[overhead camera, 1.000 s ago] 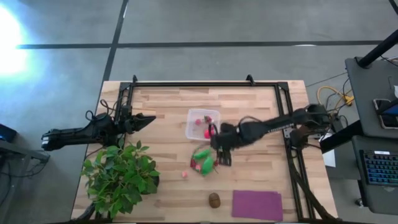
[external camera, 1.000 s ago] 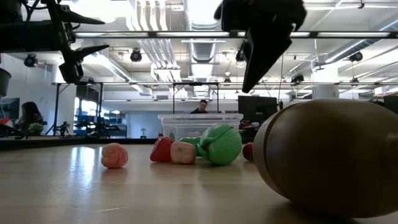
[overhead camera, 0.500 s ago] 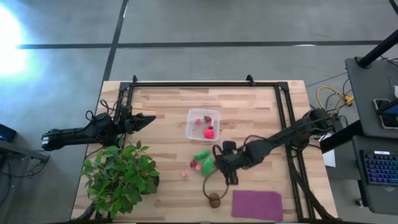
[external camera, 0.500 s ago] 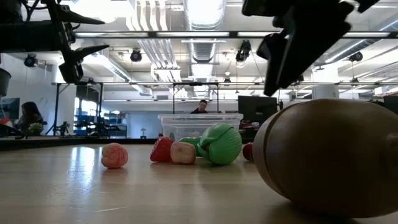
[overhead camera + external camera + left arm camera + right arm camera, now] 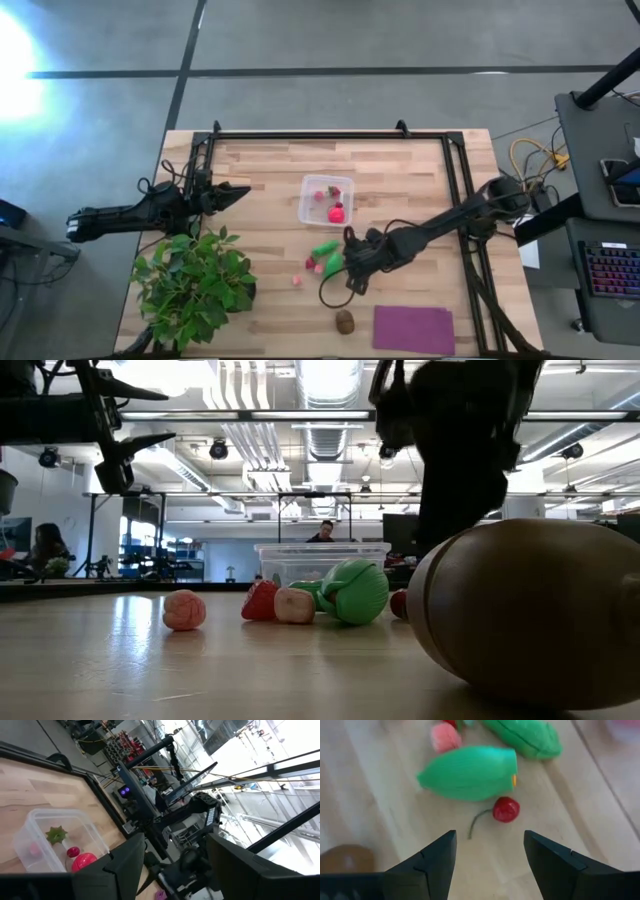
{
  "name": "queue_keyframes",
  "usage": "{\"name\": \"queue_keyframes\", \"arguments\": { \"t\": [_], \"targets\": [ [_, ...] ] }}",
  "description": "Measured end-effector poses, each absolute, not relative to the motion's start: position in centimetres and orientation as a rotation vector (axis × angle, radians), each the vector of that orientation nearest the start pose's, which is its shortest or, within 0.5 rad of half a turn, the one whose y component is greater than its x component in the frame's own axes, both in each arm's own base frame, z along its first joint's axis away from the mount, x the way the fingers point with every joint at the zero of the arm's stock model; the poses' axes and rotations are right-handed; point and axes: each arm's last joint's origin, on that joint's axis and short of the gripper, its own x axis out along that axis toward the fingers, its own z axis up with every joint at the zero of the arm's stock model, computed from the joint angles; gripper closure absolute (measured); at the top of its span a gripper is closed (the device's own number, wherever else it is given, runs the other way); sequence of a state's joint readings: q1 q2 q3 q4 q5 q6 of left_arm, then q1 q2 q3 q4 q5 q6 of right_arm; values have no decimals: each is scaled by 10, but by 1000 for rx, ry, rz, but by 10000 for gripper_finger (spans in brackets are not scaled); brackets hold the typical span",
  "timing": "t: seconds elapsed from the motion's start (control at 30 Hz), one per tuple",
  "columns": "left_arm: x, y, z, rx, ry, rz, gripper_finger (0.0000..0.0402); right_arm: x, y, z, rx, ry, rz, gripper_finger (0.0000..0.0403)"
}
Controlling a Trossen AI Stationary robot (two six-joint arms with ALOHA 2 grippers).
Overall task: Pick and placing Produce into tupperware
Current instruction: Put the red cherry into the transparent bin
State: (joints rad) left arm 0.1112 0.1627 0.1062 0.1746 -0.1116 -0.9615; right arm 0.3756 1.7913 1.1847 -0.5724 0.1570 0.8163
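Note:
The clear tupperware (image 5: 327, 199) stands mid-table with a few red and pink pieces inside. Two green oblong pieces (image 5: 328, 256) lie on the wood just nearer, with small red and pink bits (image 5: 297, 281) beside them. My right gripper (image 5: 351, 274) hovers open over this cluster. In the right wrist view its fingers (image 5: 489, 865) straddle bare wood just short of a red cherry (image 5: 506, 810) and a green piece (image 5: 469, 773). The brown kiwi (image 5: 345, 321) rests near the table's near edge. My left gripper (image 5: 240, 190) waits open at the table's left.
A leafy potted plant (image 5: 195, 285) fills the near left corner. A flat purple mat (image 5: 413, 330) lies at the near edge, right of the kiwi. A black frame rail (image 5: 330, 134) runs along the table's far and side edges. A person (image 5: 322, 531) sits in the room beyond.
My right gripper has drawn away from the tupperware's right side toward the near edge. It then swung slightly left and came down over the green pieces and the cherry. The produce and the tupperware have stayed where they were.

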Motion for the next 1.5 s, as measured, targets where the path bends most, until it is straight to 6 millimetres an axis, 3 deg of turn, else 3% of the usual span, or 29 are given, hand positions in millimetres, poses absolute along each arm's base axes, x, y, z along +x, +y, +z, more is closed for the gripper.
{"name": "queue_keyframes", "arguments": {
  "t": [0.3,0.87,1.2,1.5],
  "targets": [
    [102,15,204,-956,-217,147,201,337,130,153,331,1134,-301,179],
    [102,15,204,-956,-217,147,201,336,129,149,94,1137,-206,181],
    [102,15,204,-956,-217,147,201,342,122,150,65,1104,-159,231],
    [102,15,204,-956,-218,147,201,346,122,132,88,1152,-105,243]
  ]
}}
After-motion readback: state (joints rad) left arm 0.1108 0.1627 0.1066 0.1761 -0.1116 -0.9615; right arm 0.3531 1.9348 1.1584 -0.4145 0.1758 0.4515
